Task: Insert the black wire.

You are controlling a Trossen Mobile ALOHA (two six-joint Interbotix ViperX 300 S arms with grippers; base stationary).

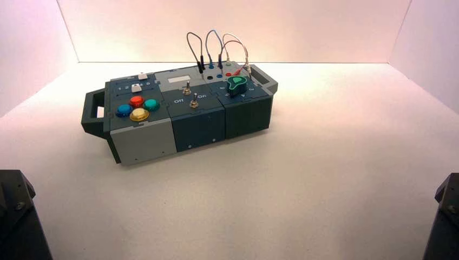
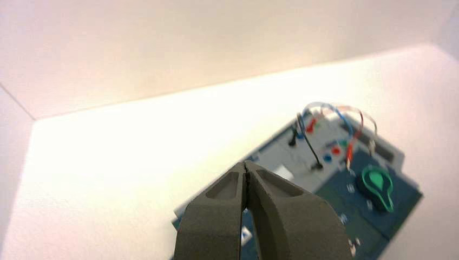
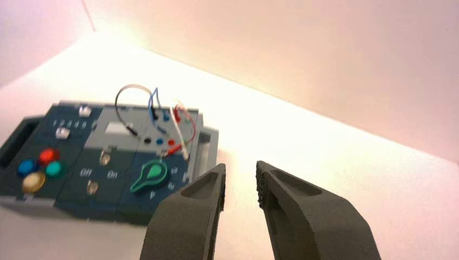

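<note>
Left gripper [image 2: 246,164], closed and with nothing in it, is placed before the box [image 1: 197,127] on its left; on the box's left part are set two white sliders [image 3: 63,132] and four coloured buttons [image 3: 48,156], with two switches [image 3: 92,187] at its middle. At the box's rear right is found the black wire [image 3: 116,103], looped upward, one plug seated in the far row, the other outside the near black socket [image 3: 147,141]; beside it, blue wire [image 1: 215,31], then green knob [image 1: 237,84] in front. Right gripper [image 3: 241,165], open and empty, is placed before the box on its right.
</note>
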